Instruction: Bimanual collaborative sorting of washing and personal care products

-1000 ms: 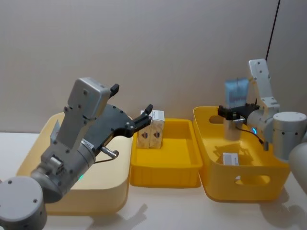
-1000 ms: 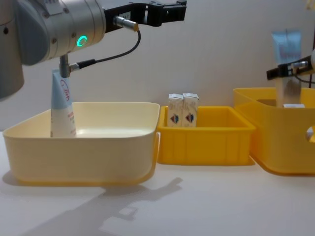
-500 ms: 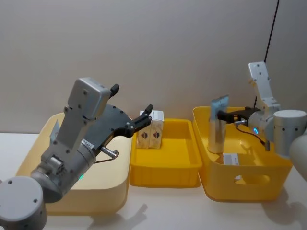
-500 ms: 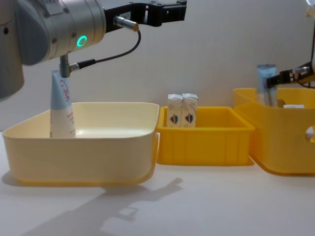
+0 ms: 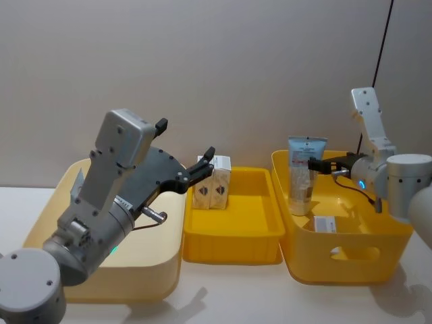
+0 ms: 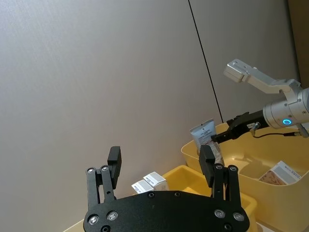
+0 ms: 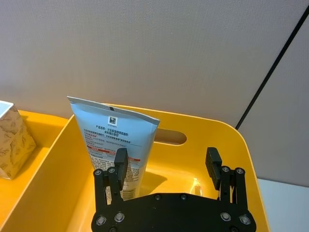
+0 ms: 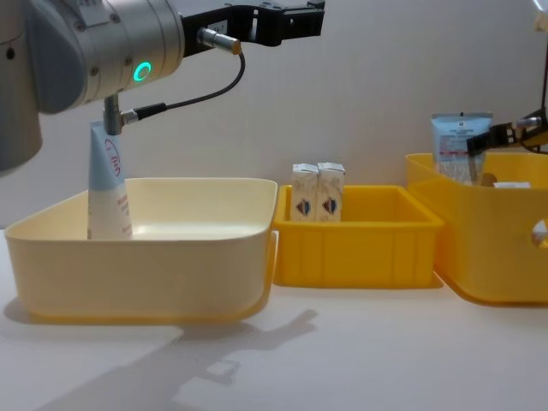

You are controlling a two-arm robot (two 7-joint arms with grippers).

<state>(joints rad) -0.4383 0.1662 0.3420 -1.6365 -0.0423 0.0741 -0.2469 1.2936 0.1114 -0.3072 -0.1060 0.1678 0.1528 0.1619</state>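
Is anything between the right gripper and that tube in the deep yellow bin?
Nothing visible. The right gripper is open right beside the tube, which stands inside the deep yellow bin.

Glossy plastic yellow bins (image 5: 233,233); matt printed tube (image 7: 117,147) (soft plastic); paper cartons (image 8: 318,193); matt wall (image 5: 223,67)

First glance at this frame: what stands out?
The left gripper hangs with open jaws above the cream tub, where a light-blue tube stands. In the deep yellow bin on the right, the right gripper, jaws open, sits beside another blue tube. Two small white cartons stand in the middle yellow tray.
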